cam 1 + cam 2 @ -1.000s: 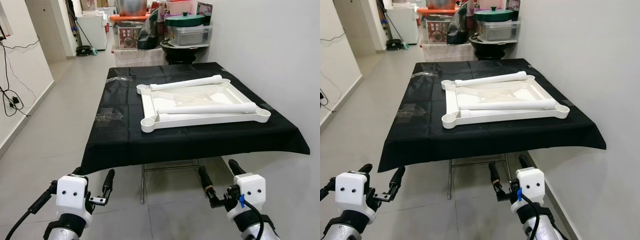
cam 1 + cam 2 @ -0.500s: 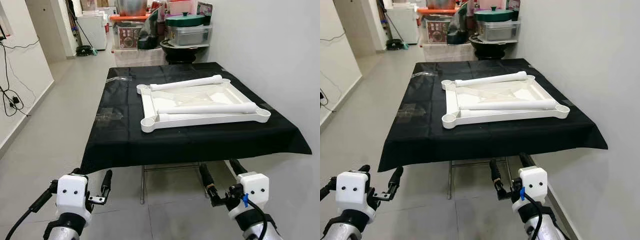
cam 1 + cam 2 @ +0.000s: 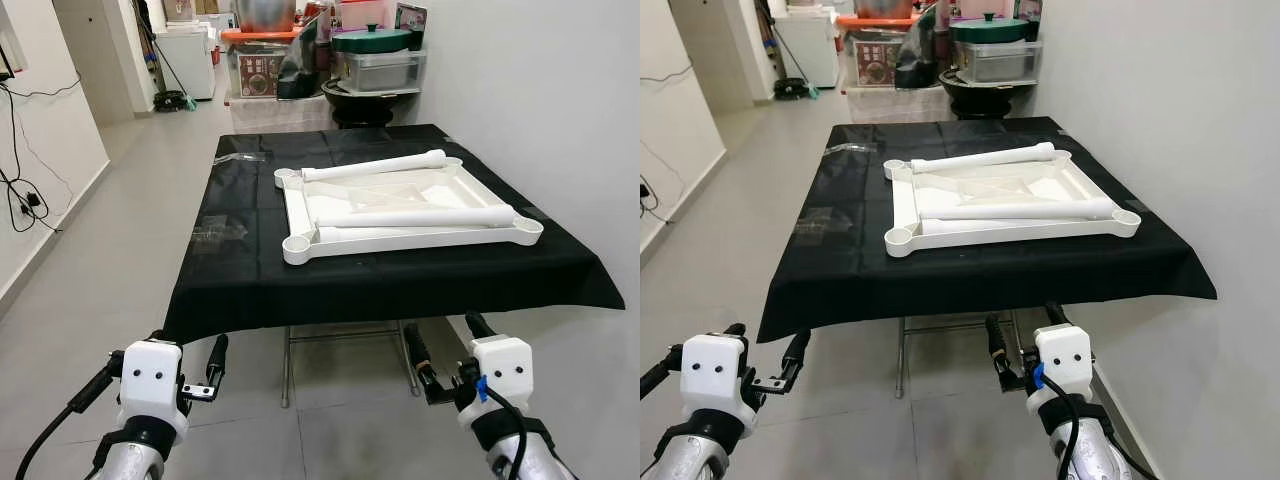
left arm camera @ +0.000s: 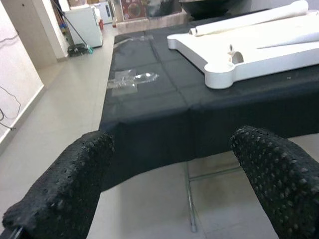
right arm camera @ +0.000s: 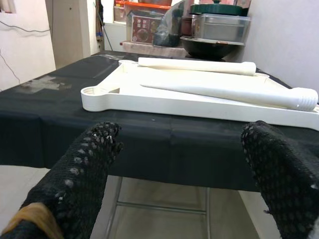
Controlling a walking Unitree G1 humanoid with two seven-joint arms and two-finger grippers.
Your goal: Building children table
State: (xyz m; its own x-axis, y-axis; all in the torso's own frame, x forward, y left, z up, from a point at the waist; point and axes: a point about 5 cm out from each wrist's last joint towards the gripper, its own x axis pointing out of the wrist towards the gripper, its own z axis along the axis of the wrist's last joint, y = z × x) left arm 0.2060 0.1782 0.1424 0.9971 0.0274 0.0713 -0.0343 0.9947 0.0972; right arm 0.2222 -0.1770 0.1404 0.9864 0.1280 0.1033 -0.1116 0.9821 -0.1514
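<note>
White tabletop [image 3: 400, 205] lies upside down on the black-draped desk [image 3: 240, 270], two legs [image 3: 415, 216] lying left-right across it; left end effector [image 3: 155, 365] and right end effector [image 3: 445, 350] spread, above table height before the near edge.

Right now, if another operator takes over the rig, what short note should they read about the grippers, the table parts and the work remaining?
Left gripper: open, holding nothing, above table height in front of the table's near edge.
Right gripper: open, holding nothing, also in front of the near edge.
Parts: the white tabletop lies flat on the black cloth, underside up. Two white legs lie loose across it, the far leg and the near leg.
Done: nothing fitted yet; the corner sockets in view are bare.
Left: reach forward, pick up each leg and fit it into a corner socket. I see two legs, so look for the others.
</note>
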